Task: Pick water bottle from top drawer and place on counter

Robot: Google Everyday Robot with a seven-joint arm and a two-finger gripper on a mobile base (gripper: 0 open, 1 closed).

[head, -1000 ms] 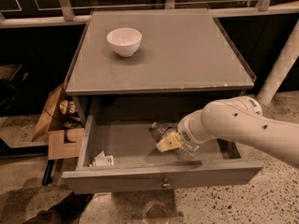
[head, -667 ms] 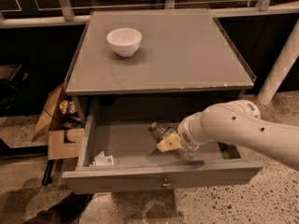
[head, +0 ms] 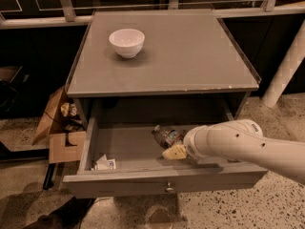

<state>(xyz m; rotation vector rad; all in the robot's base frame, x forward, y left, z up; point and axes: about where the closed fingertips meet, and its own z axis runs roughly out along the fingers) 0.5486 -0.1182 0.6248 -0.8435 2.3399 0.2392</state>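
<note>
The top drawer (head: 162,182) is pulled open below the counter (head: 190,56). The water bottle (head: 167,136) lies on its side on the drawer floor, right of the middle, with its label band showing. My gripper (head: 174,151) reaches into the drawer from the right on a white arm. Its yellowish tip sits at the near side of the bottle, touching or almost touching it. The arm hides the right part of the drawer floor.
A white bowl (head: 127,42) stands on the counter at the back left. A crumpled paper scrap (head: 105,164) lies in the drawer's front left corner. An open cardboard box (head: 59,128) sits on the floor to the left. A white pole (head: 286,66) leans at the right.
My arm has dropped a little lower into the drawer, and the gripper sits slightly lower beside the bottle. The bottle has not visibly moved.
</note>
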